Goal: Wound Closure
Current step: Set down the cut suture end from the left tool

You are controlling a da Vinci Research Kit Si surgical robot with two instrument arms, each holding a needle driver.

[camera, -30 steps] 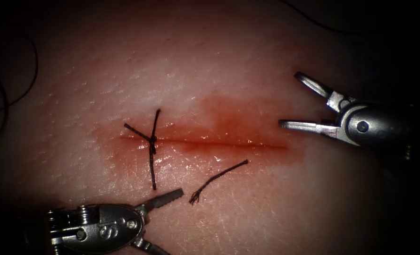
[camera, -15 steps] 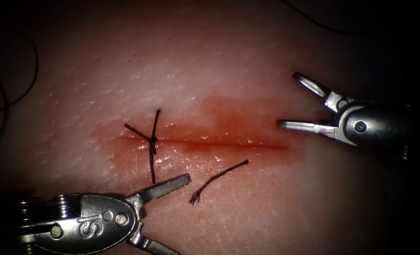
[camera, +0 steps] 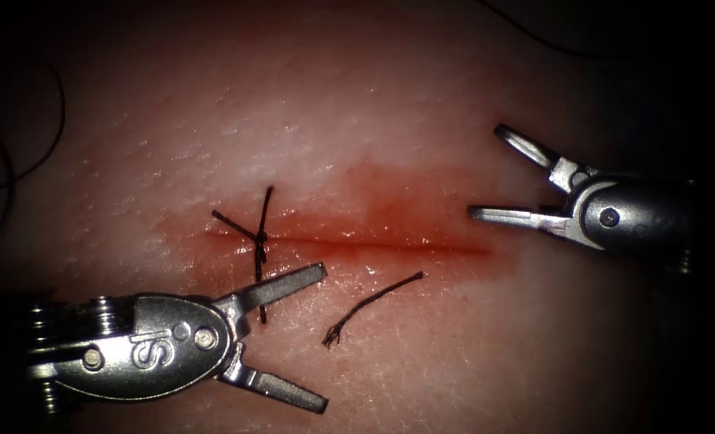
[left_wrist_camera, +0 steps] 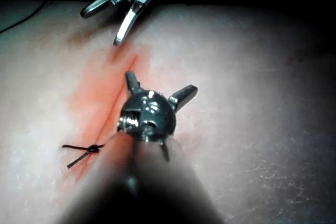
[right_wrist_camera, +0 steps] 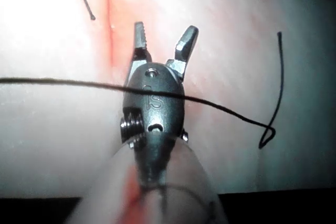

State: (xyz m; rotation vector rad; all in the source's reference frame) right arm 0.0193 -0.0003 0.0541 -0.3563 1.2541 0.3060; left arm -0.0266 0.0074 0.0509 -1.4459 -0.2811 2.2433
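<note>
The tissue has a level cut ringed with red fluid. One knotted stitch crosses the cut's left end. My left tool lies below the cut with its jaws wide open and holds nothing; its upper jaw lies over the stitch's lower tail. My right tool hovers at the cut's right end, open and holding nothing. The left wrist view has the left tool open over the cut, the stitch and the right tool. The right tool gapes beside the cut.
A short cut end of thread lies loose on the tissue below the cut, between the left tool's jaws and the cut's middle. Dark thread loops off the tissue's left edge. A long thread runs across the right tool's wrist.
My left tool has moved up and right toward the cut, and its upper jaw now covers the stitch's lower tail. The right tool has drifted slightly left. Both stay open.
</note>
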